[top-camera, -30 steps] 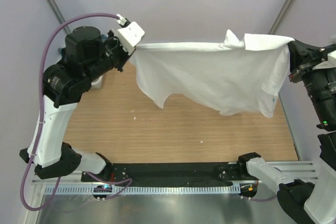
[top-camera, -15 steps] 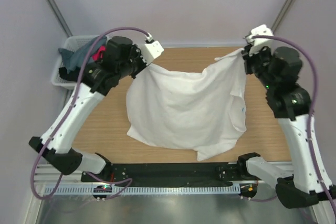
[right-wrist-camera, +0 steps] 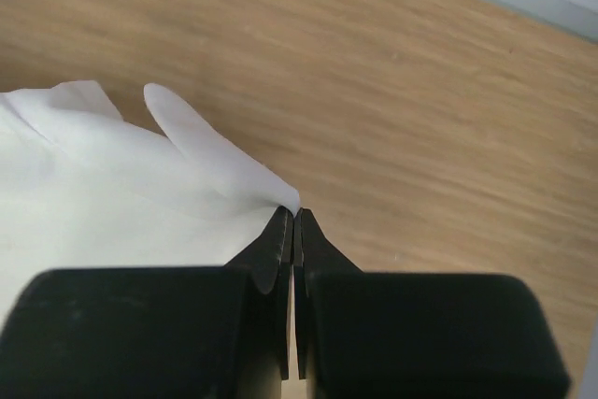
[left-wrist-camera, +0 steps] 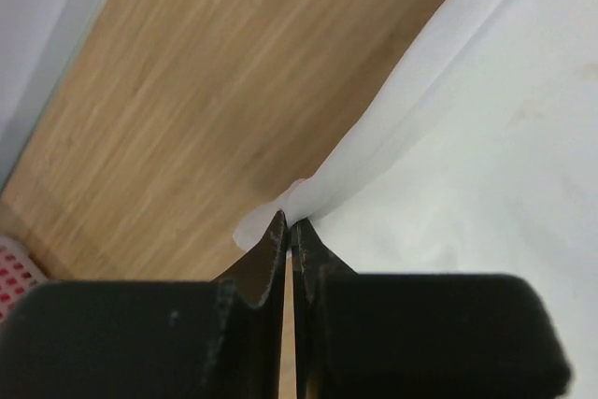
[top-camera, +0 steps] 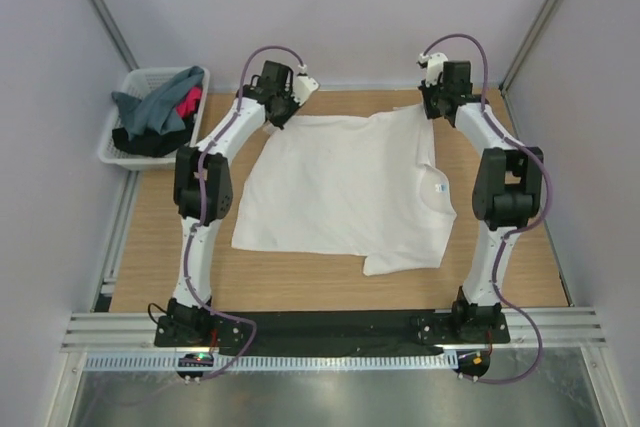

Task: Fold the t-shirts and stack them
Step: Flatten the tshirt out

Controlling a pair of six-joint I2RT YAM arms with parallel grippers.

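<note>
Top view: white t-shirt (top-camera: 345,192) lies spread flat mid-frame on the tabletop (top-camera: 160,262), neck label toward its right side. Left pincer (left-wrist-camera: 289,228) — jaws clamped tight on the shirt's upper-left corner. Right pincer (right-wrist-camera: 293,217) — pinched closed on the upper-right corner. Upper left of frame: white basket (top-camera: 112,147) holds a grey-teal shirt (top-camera: 155,109), black shirt (top-camera: 140,140) and pink-red shirt (top-camera: 188,103).

right pincer (right-wrist-camera: 294,221) pinches a white t-shirt (right-wrist-camera: 112,184) corner over the wooden table (right-wrist-camera: 420,119).
</note>
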